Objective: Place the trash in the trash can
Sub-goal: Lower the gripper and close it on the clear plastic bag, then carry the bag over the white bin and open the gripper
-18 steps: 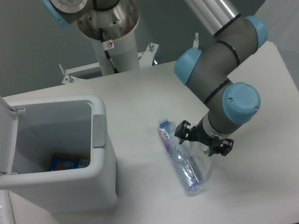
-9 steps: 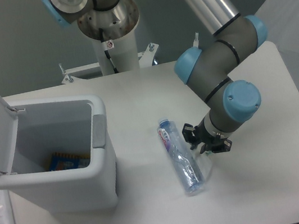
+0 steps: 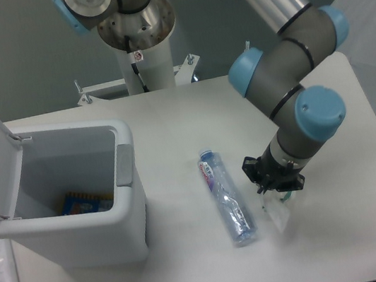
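- Currently gripper (image 3: 275, 186) pinched closed on wrapper (image 3: 278, 210), lifted just right of bottle.
- Bottle (image 3: 224, 197) lies mid-table, just left.
- Trash can (image 3: 79, 222) left edge, lid open.

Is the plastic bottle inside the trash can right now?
No. The crushed plastic bottle lies flat on the table, to the right of the open white trash can.
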Tool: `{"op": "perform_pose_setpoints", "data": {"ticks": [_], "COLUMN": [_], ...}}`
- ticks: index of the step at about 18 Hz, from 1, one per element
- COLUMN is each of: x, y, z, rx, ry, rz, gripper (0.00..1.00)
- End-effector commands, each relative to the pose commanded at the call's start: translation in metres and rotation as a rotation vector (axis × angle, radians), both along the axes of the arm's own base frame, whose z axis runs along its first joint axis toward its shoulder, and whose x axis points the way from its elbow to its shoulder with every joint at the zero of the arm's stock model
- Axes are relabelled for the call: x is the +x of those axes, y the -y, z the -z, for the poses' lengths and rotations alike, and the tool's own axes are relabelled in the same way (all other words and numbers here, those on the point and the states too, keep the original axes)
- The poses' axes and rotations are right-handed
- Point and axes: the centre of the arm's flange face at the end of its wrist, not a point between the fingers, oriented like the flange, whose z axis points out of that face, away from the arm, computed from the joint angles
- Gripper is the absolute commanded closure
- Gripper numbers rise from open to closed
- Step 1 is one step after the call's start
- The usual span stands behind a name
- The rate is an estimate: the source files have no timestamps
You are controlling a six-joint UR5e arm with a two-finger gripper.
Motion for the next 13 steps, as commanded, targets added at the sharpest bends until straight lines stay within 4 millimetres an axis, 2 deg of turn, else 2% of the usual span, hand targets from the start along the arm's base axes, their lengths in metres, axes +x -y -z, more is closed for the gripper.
{"op": "perform_pose_setpoints", "data": {"ticks": [2, 4, 6, 8, 11, 13], "x": [0.009, 0.027, 0.043, 0.055, 0.084, 0.098], "y": [-0.006, -0.008, -0.012, -0.016, -0.030, -0.028], "z": [-0.021, -0.064, -0.094, -0.112, -0.136, -0.159], "rx": [0.069, 0.160, 0.247, 0.292, 0.326, 0.365], "ry": [0.005, -0.012, 0.006, 0.012, -0.011, -0.022], "rz": [0.006, 0.017, 0.010, 0.005, 0.048, 0.051], "gripper": [1.00, 1.00, 1.00, 1.00, 1.00, 1.00]}}
